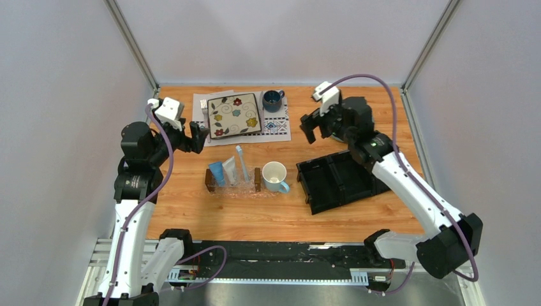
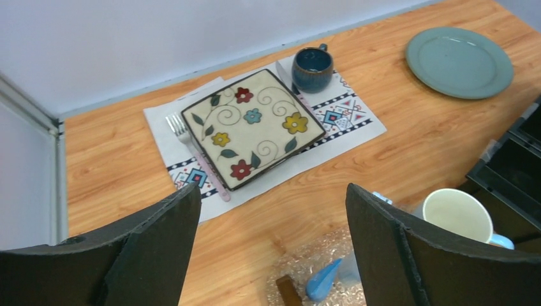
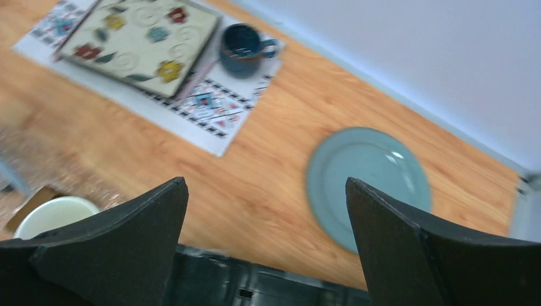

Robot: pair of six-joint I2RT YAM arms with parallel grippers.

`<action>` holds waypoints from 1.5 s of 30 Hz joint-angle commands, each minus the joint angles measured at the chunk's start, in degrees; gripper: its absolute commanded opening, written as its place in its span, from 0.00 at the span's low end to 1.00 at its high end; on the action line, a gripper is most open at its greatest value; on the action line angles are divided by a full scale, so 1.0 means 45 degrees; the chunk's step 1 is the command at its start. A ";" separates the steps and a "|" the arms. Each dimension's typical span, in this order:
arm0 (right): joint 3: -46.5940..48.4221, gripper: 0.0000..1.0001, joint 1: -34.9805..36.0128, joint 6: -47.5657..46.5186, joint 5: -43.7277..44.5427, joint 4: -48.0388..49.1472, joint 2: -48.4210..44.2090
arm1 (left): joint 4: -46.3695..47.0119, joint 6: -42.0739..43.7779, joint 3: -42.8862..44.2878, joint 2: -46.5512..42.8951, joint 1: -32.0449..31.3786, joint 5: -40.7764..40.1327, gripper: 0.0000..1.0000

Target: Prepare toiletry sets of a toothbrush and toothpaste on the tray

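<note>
The clear textured tray with two brown end pieces lies mid-table. On it lie a bright blue tube, a whitish tube and the light blue toothbrush, whose head sticks out past the far edge. My left gripper is open and empty, raised behind and left of the tray. In the left wrist view the blue tube and the tray show between its fingers. My right gripper is open and empty above the table's right half. It also shows open in the right wrist view.
A white mug with a blue handle stands right of the tray. A black compartment organizer lies to the right. A floral square plate, a fork and a dark blue cup sit on a placemat at the back. A green plate lies at the back right.
</note>
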 commanded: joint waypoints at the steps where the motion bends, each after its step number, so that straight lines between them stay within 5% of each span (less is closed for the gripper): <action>1: 0.1238 1.00 -0.1395 0.0670 0.1782 -0.1206 -0.0853 | 0.0103 0.0338 0.0525 0.0002 0.0104 -0.1175 0.92; 19: -0.0714 1.00 -0.2120 0.0182 0.5650 -0.0021 -0.3685 | 0.1000 0.0553 -0.0177 -0.0017 0.0494 -0.3247 0.92; 45: -0.0342 1.00 -0.2120 -0.0052 0.6471 -0.0429 -0.4291 | 0.2056 0.0357 -0.1097 -0.0603 0.0651 -0.2877 0.92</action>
